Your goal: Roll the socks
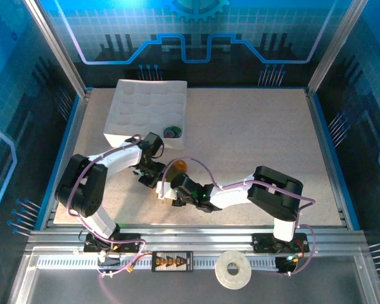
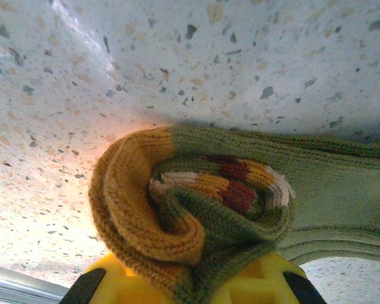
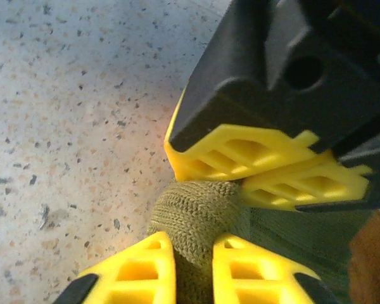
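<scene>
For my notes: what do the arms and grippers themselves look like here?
The left arm and right arm have white links with black joints, and a lilac cable loops along each. The left gripper and right gripper carry yellow fingers with open lattice ribbing, mounted on black housings.

**Speckled worktop: tray and one sock**

Beige speckled worktop (image 1: 253, 145). White gridded tray (image 1: 139, 104) sits flat at the far left. Olive-green sock (image 2: 329, 190) is held by both grippers near front centre, orange toe end coiled up.
</scene>
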`<state>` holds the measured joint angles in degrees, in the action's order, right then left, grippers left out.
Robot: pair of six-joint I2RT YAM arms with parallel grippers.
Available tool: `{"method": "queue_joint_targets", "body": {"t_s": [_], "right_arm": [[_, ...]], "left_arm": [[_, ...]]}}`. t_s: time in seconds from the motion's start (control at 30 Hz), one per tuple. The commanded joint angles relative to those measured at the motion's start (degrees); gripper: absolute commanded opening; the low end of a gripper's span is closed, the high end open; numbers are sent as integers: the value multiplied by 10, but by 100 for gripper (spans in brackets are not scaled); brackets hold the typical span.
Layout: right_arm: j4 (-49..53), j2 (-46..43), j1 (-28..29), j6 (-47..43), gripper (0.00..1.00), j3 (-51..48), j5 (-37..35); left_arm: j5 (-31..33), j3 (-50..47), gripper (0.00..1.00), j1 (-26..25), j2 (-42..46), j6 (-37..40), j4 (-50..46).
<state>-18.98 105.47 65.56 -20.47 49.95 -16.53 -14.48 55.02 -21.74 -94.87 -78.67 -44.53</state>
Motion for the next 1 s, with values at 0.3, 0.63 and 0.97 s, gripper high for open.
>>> {"method": "queue_joint_targets", "body": {"t_s": [0.3,0.63,0.97], "right_arm": [[106,47,-90,147,0,-26,182],[120,89,-175,233,0,-9,323],[203,162,-241,303,0,71,466]], "left_arm": [[37,-58,70,0,151,-11,-5],[45,-151,69,3,257,6,135],[41,-160,67,3,185,29,250]]}}
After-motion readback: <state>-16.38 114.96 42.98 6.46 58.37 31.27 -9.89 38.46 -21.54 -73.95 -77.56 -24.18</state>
